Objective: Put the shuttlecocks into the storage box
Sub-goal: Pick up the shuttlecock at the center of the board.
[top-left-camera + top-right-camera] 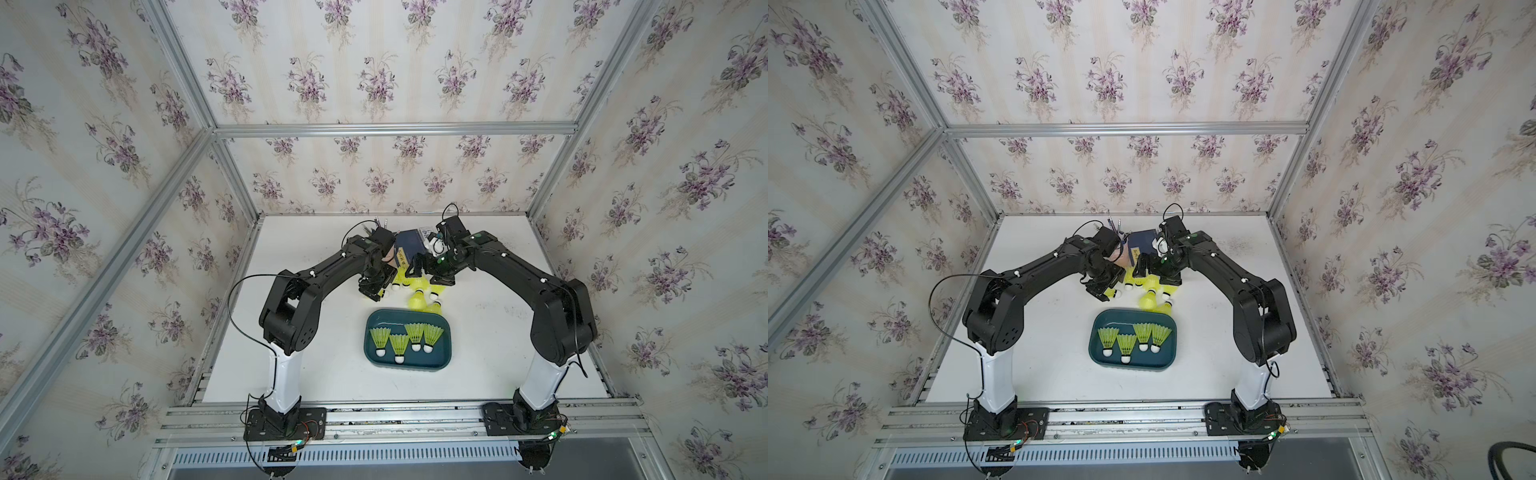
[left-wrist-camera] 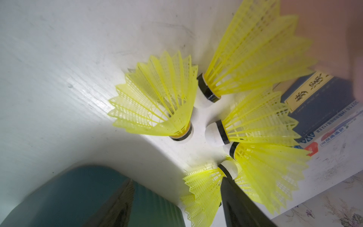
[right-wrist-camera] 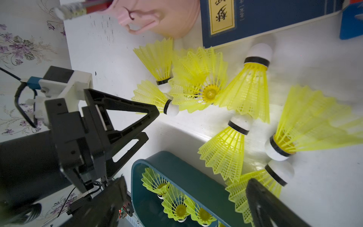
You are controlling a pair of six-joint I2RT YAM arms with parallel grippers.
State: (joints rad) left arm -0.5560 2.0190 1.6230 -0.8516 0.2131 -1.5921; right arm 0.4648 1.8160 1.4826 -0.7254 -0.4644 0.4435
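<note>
White tabletop [image 1: 498, 353], shuttlecocks [image 1: 417, 301] beside storage box [image 1: 436, 360]

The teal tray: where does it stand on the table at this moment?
In both top views the teal tray lies in the middle of the table, just nearer the camera than the loose shuttlecocks.

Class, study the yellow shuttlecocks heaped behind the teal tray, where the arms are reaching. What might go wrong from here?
The left pincer stands open beside a shuttlecock that seems to touch its neighbour; closing may snag both or crush the soft mesh skirt. The pink cup and blue book sit just behind, so a reach could knock them.
</note>
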